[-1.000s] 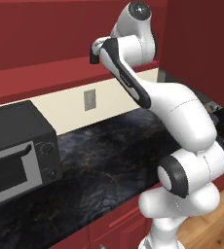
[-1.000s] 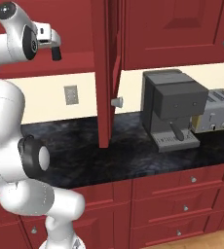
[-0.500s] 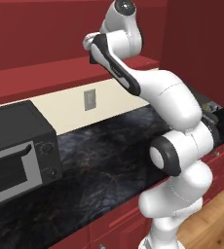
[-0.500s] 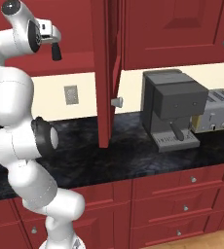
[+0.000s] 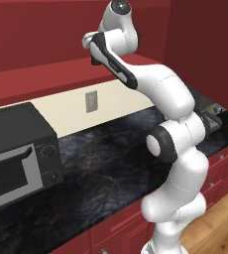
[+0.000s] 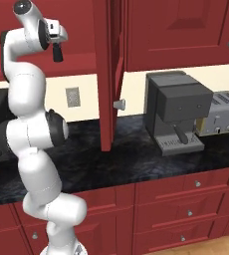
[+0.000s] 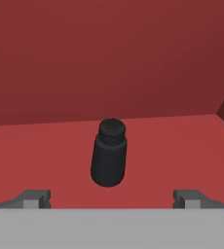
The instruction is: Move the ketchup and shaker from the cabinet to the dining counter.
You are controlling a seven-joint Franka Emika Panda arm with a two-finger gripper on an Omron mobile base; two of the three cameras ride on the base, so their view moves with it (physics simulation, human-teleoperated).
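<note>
Shaker (image 7: 109,153) stands upright on the red shelf (image 7: 46,155) inside the cabinet (image 6: 106,60), centred ahead of the claw (image 7: 112,197) in the hand view, not touched. Claw wide, empty; both fingertips (image 7: 33,197) sit well apart either side of the shaker, short of it. Arm raised high toward the open cabinet; claw (image 6: 57,50) seen at shelf level in the right base view.

Risks, as I judge them: shaker is small and narrow-topped, so a fingertip clipping it on the way in could tip it or push it toward the back wall. Closing too high, on the tapered top, may let it slip out. The open cabinet door (image 6: 106,74) hangs close beside the arm, so a wide swing out could hit it.

No brand, label or readable writing on the shaker or shelf. Tabletop (image 6: 136,159) below carries a coffee machine (image 6: 178,112) and toaster (image 6: 223,112); no legible text there.
</note>
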